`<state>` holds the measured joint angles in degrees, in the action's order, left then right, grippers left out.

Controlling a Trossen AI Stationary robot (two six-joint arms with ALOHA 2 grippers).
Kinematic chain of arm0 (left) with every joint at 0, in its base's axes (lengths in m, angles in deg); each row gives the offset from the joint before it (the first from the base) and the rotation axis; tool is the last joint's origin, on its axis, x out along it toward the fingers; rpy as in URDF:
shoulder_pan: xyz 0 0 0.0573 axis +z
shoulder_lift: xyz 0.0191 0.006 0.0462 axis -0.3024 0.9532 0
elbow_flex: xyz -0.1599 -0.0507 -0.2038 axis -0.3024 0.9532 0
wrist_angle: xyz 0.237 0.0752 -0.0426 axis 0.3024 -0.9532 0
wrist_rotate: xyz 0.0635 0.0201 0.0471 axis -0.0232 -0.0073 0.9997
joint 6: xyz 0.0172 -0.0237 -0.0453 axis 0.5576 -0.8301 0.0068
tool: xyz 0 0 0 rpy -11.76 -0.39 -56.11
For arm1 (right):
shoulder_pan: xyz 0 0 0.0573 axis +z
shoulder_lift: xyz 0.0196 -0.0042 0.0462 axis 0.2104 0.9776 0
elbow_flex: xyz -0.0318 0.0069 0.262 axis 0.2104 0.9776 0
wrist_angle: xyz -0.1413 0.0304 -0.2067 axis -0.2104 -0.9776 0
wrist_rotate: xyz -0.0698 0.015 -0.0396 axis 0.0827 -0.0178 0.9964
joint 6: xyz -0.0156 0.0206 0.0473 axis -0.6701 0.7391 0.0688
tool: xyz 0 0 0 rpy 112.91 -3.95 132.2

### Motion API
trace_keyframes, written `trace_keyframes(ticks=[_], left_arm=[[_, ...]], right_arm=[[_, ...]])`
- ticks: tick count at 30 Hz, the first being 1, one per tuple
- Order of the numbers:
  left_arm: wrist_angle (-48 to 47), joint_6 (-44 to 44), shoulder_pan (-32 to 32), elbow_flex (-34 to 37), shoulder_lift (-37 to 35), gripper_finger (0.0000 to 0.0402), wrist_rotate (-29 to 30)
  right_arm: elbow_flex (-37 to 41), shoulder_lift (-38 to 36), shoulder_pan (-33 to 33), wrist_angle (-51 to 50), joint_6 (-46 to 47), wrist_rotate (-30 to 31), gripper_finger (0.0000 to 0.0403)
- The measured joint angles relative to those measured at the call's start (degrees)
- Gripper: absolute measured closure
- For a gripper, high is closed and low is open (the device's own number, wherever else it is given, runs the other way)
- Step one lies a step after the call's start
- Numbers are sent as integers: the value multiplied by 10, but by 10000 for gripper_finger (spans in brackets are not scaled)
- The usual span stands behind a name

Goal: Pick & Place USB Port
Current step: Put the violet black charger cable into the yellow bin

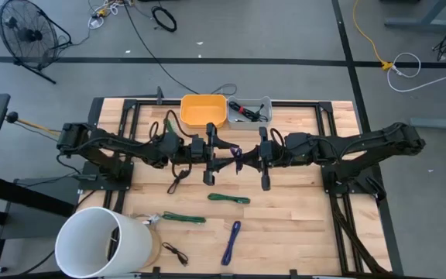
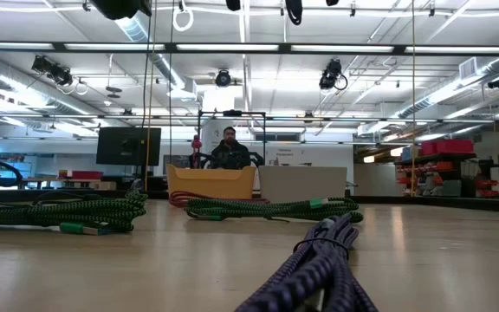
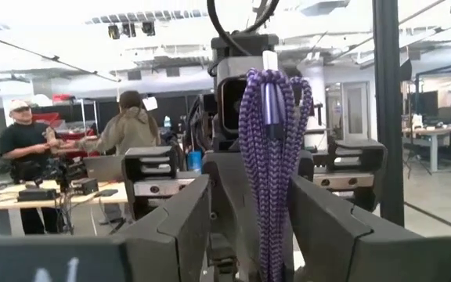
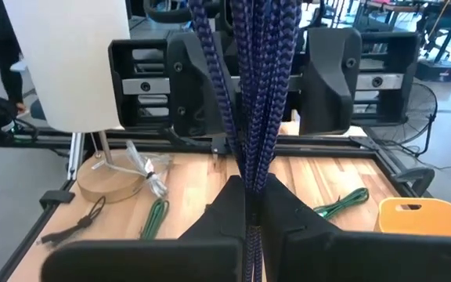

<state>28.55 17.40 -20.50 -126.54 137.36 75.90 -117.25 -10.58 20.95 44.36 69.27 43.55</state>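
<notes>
A bundled purple braided USB cable [image 1: 236,158] is held above the table's middle, between my two grippers, which face each other. My right gripper [image 1: 247,155] [image 4: 249,210] is shut on it. My left gripper [image 1: 225,155] [image 3: 250,235] is open, one finger on each side of the bundle [image 3: 268,164]; I cannot tell whether they touch it. A silver connector [image 3: 269,61] shows at one end of the bundle. In the low view both grippers are almost out of the picture, at its top. My right gripper pinches the purple cable's bundled strands [image 4: 250,168] between its two fingers, several strands together. The fingers come level from the table's right side and lie across the bundle. The bundle is lifted clear of the table and stands upright in the hold.
An orange bin [image 1: 203,111] and a grey bin [image 1: 260,118] sit at the far edge. Two green cables [image 1: 228,199] [image 1: 183,218], another purple cable [image 1: 231,243] and a black cable [image 1: 175,252] lie nearer. A white cylinder [image 1: 103,241] stands at the near left corner.
</notes>
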Motion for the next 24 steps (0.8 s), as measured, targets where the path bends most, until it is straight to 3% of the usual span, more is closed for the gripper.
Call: trace_keyframes(ticks=[6, 10, 12, 24], left_arm=[[-44, -18, 9, -30, 7, 251, -1], [-70, -16, 8, -38, 7, 353, -5], [-73, -8, 8, -38, 7, 380, -3], [-131, -6, 8, -38, -13, 383, 44]], right_arm=[[0, 0, 0, 2, 2, 4, 396], [2, 0, 0, -2, 2, 6, 394], [2, 0, -1, -2, 3, 6, 387], [3, 1, -1, -2, 2, 24, 316]])
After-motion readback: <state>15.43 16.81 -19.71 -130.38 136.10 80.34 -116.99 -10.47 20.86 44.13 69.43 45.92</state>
